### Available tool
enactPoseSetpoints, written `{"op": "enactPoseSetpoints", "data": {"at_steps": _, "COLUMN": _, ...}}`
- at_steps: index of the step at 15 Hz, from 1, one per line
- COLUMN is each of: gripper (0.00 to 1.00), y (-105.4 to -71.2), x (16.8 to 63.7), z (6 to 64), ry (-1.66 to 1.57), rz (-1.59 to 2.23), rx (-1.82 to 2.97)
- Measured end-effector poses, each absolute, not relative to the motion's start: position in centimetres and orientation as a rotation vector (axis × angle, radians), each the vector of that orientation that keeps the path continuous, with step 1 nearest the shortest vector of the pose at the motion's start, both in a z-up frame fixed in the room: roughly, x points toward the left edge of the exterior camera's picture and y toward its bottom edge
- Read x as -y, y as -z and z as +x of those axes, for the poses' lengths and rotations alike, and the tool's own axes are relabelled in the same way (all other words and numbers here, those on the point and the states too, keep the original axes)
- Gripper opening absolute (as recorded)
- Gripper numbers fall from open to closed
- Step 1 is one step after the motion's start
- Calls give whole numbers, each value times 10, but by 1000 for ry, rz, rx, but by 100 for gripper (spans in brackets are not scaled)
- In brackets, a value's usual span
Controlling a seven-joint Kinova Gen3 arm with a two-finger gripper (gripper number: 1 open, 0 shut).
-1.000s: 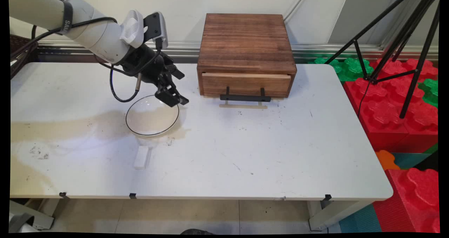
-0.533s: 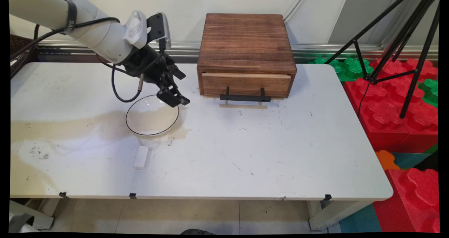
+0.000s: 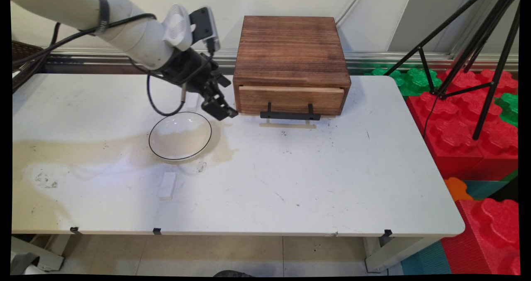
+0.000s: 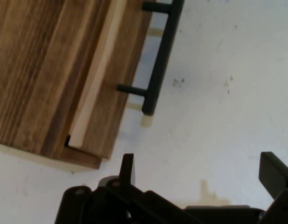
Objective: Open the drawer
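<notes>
My black gripper point(image 3: 222, 111) hangs well above the table between a white bowl with a thin black rim point(image 3: 180, 136) and the front left corner of a brown wooden drawer box point(image 3: 290, 61). In the hand view the gripper point(image 4: 200, 173) is open with nothing between its fingers point(image 4: 127, 169). That view looks onto the box's lower front corner point(image 4: 83, 156) and its black bar handle point(image 4: 159, 60). The drawer front point(image 3: 290, 98) sits flush in the box, with the handle point(image 3: 290, 116) standing out low in front of it. The bowl looks empty.
A small white block point(image 3: 167, 185) lies on the white table point(image 3: 311, 181) in front of the bowl. A black tripod point(image 3: 468, 57) and red and green foam blocks point(image 3: 477, 123) stand off the table's right side. My arm's brownish shadow falls on the table's left part.
The gripper has moved right and slightly up, from over the bowl's far rim to beside the drawer box's front left corner. The bowl and block have not moved.
</notes>
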State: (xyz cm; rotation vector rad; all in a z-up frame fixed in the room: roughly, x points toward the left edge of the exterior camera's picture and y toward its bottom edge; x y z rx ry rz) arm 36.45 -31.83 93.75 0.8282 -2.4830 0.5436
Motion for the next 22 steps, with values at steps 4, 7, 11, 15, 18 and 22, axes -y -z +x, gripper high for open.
{"op": "enactPoseSetpoints", "data": {"at_steps": 4, "gripper": 100, "y": -940, "x": 328, "z": 343, "ry": -571, "rz": 850, "rx": 2479}}
{"op": "enactPoseSetpoints", "data": {"at_steps": 7, "gripper": 100, "y": -939, "x": 336, "z": 328, "ry": -586, "rz": 863, "rx": 2503}}
{"op": "enactPoseSetpoints", "data": {"at_steps": 11, "gripper": 100, "y": -933, "x": 349, "z": 307, "ry": -597, "rz": 876, "rx": 2537}}
{"op": "enactPoseSetpoints", "data": {"at_steps": 15, "gripper": 100, "y": -921, "x": 364, "z": 288, "ry": -598, "rz": 893, "rx": 2574}}
{"op": "enactPoseSetpoints", "data": {"at_steps": 18, "gripper": 100, "y": -906, "x": 381, "z": 271, "ry": -593, "rz": 897, "rx": 2610}}
{"op": "enactPoseSetpoints", "data": {"at_steps": 22, "gripper": 100, "y": -887, "x": 402, "z": 253, "ry": -600, "rz": 889, "rx": 2645}}
